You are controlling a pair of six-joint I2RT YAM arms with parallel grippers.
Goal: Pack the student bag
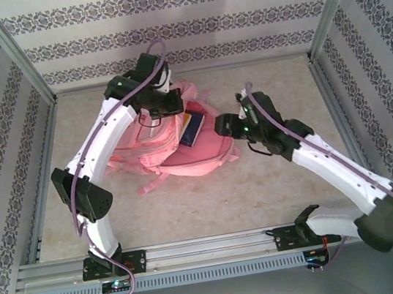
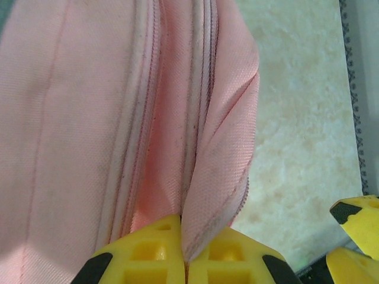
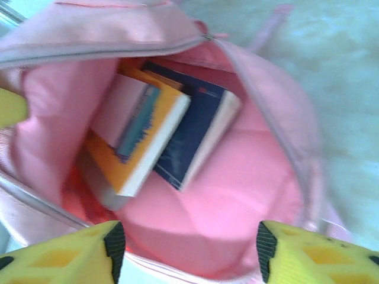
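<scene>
Yellow plastic with black tips, your right fingers (image 3: 71,254) stand spread wide at the near edge of the right wrist view. They hold nothing and sit just at the open mouth of one large pink fabric backpack (image 3: 260,201).

Inside its main compartment you have two books. One orange-edged paperback with a pinkish and teal cover (image 3: 142,136) lies on top. One dark blue paperback (image 3: 198,136) sits partly under it, and both lie askew. Blur hides whether anything lies beneath them.

From above, your two arms rise from the near rail, one on each side. The backpack (image 1: 199,163) lies in the middle of the pale beige marbled surface (image 1: 264,203), between the two arms. The dark blue paperback (image 1: 192,127) shows in its opening, and one pink strap (image 1: 148,184) trails off its near left corner. Your right arm reaches in from the right and ends just beside that opening.

Farther back, your left arm bends over the backpack's far left side. There your left fingers (image 2: 154,251) are pressed together, pinching one upright fold of the pink fabric (image 2: 213,195). Two zip lines (image 2: 201,89) run side by side up the cloth just beside that fold.

Beyond the surface, grey-and-white patterned wall panels (image 1: 179,27) stand on three sides.
</scene>
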